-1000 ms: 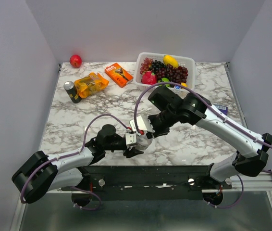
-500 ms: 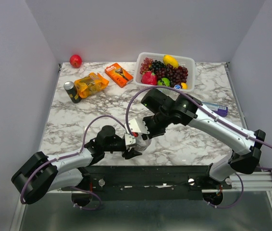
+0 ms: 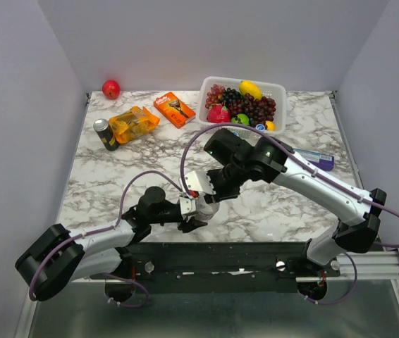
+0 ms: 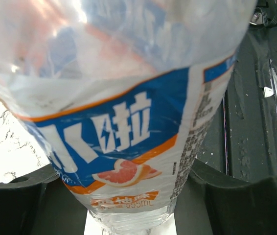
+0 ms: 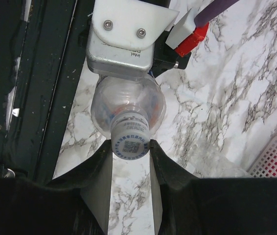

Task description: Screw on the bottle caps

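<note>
L gripper (image 3: 197, 210) clamped on bottle (image 4: 128, 122), label between its fingers, bottle upright; just above, R gripper (image 5: 130, 147) has cap (image 5: 129, 140) between its fingers, apparently pinched, tho contact is hard to confirm; cap sits on the neck, thread depth hidden. Risks, imo: cap cross-threads if R wrist is off-axis; soft bottle twists or slips in L grip under torque; fingers slide round cap w/o turning it.

Overhead and close wrist views share the bottle (image 5: 128, 105)
</note>
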